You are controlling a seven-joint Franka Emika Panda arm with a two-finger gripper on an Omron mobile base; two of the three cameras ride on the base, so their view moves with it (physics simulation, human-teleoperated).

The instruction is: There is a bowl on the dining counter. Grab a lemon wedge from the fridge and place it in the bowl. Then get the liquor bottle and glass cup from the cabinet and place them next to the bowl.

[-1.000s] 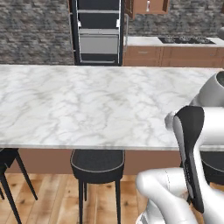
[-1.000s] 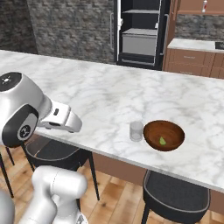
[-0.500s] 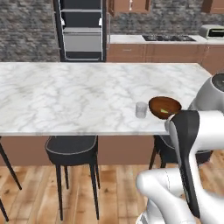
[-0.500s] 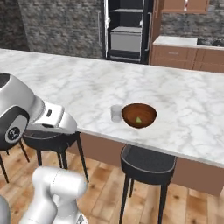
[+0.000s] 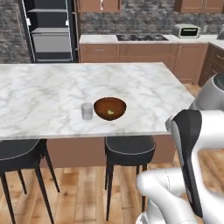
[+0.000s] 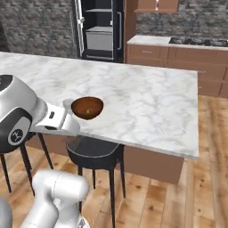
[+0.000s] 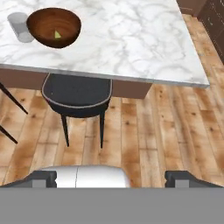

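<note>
The dark-brown bowl (image 5: 110,108) (image 6: 87,107) (image 7: 54,27) sits near the front edge of the marble dining counter (image 5: 144,87) (image 6: 142,98) (image 7: 131,39). A tiny yellow-green lemon wedge (image 5: 110,112) (image 7: 57,34) lies inside it. The glass cup (image 5: 87,111) (image 7: 19,26) stands upright just left of the bowl, apart from it. My gripper (image 7: 113,179) is open and empty, held off the counter's front above the wooden floor and a stool. The black fridge (image 5: 48,30) (image 6: 100,29) stands at the far wall. Beside it hangs the brown cabinet (image 5: 98,5) (image 6: 156,5); a pale shape on its shelf is too small to identify as the liquor bottle.
Black round stools (image 5: 130,146) (image 6: 94,149) (image 7: 78,94) stand under the dining counter's front edge, another at the left (image 5: 17,151). The back counter carries a black stove (image 5: 142,38) and a small oven (image 5: 188,30). Wooden floor (image 7: 175,118) lies open to the right.
The base has driven sideways, so both base views have shifted: the bowl and cup have come into the left base view and slid leftward in the right one. My gripper stays open.
</note>
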